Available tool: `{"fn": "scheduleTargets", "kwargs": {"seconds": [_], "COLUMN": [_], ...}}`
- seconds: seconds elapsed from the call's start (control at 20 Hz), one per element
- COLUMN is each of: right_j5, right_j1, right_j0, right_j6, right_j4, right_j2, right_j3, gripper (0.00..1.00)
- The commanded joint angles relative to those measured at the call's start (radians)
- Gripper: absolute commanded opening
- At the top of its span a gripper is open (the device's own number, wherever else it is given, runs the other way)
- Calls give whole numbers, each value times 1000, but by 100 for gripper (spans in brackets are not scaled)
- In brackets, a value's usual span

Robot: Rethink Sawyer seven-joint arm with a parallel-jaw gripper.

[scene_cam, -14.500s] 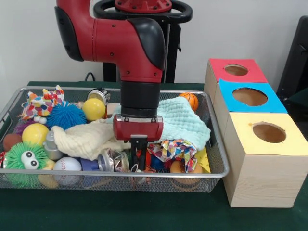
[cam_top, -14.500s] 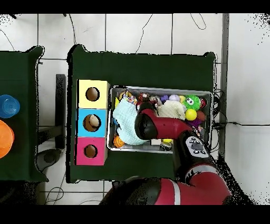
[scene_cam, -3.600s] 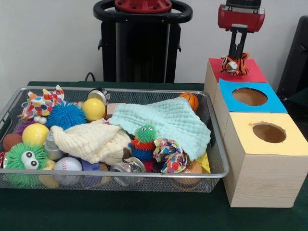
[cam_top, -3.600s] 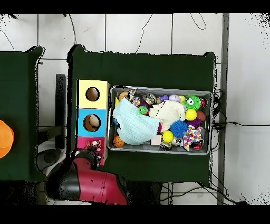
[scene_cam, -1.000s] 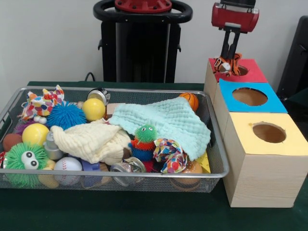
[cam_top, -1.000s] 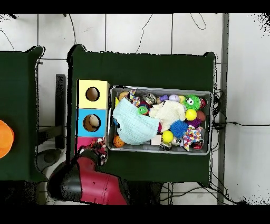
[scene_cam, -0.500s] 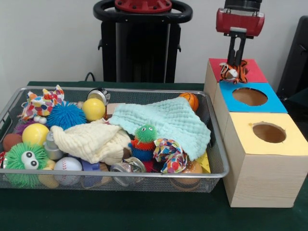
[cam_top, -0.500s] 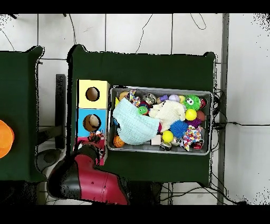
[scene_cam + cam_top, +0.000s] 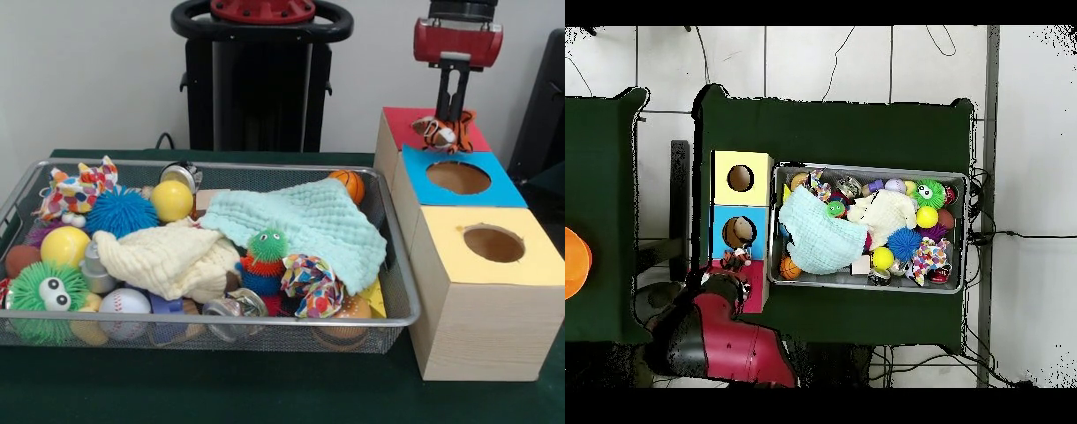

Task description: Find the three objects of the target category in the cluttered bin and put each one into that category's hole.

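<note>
My gripper (image 9: 453, 119) hangs over the red-topped wooden box (image 9: 400, 124) at the back right and is shut on a small orange striped tiger toy (image 9: 440, 132). The toy hangs just above the red top and covers the hole, which is hidden. In the overhead view my arm (image 9: 715, 335) covers most of the red top (image 9: 756, 291), and the toy (image 9: 733, 258) shows at its edge towards the blue box. The wire mesh bin (image 9: 398, 265) lies left of the boxes, full of toys and cloths; it also shows in the overhead view (image 9: 870, 167).
A blue-topped box (image 9: 499, 188) and a yellow-topped box (image 9: 459, 265) stand in a row with the red one. In the bin lie a mint cloth (image 9: 309, 221), a cream cloth (image 9: 163, 256), balls and fuzzy toys. The robot pedestal (image 9: 260, 79) stands behind.
My gripper has moved to the right with the tiger toy, across the red top and towards the box's right side. Some of the bin's contents have moved.
</note>
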Motion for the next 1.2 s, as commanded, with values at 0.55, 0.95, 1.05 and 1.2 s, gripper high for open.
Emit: {"fn": "scheduleTargets", "kwargs": {"seconds": [0.55, 0.95, 1.05, 1.2], "right_j5": [218, 225, 202, 179], "right_j1": [58, 71, 66, 63], "right_j0": [77, 75, 48, 21], "right_j6": [232, 199, 194, 194], "right_j4": [38, 7, 5, 8], "right_j2": [-87, -119, -93, -59], "right_j3": [33, 12, 31, 44], "gripper": [0, 0, 0, 0]}}
